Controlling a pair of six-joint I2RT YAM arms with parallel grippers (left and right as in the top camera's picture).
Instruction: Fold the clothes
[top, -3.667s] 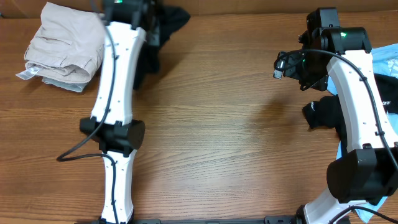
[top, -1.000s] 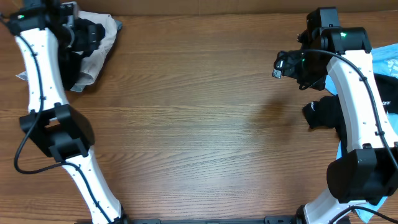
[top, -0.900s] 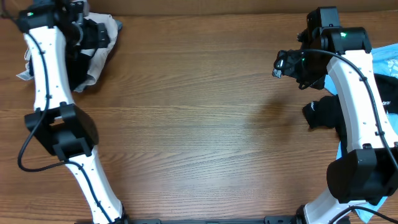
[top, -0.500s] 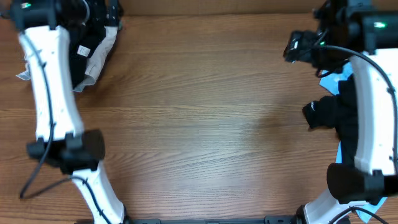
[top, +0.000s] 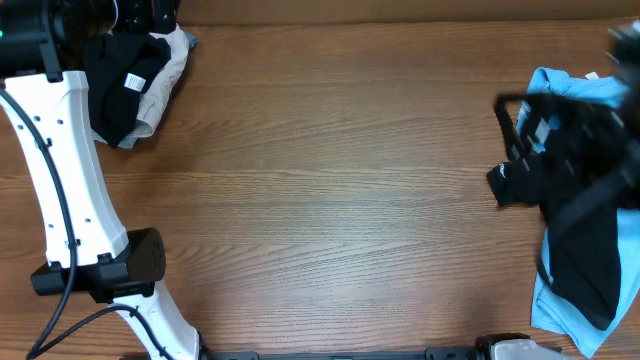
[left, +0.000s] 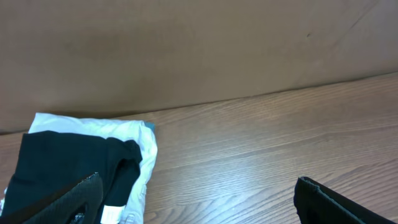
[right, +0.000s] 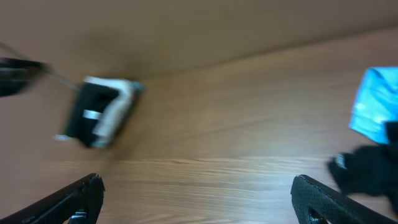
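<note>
A folded black T-shirt (top: 118, 85) with a white neck label lies on the folded beige shorts (top: 168, 70) at the table's far left corner. In the left wrist view the same T-shirt (left: 62, 162) sits just ahead of my left gripper (left: 199, 211), which is open and empty and touches nothing. At the right edge a light blue shirt (top: 572, 88) and a crumpled black shirt (top: 515, 182) lie in a heap. My right arm (top: 585, 160) is a blur above them. My right gripper (right: 199, 208) is open and empty, with the blue shirt (right: 376, 106) to its right.
A brown cardboard wall (left: 186, 50) runs along the table's far edge. The wood table (top: 330, 190) stretches between the two heaps. My left arm's white links (top: 65, 180) stand along the left side.
My left arm has drawn back off the folded stack, which now shows whole. My right arm has swung right and up over the heap and is blurred with motion.
</note>
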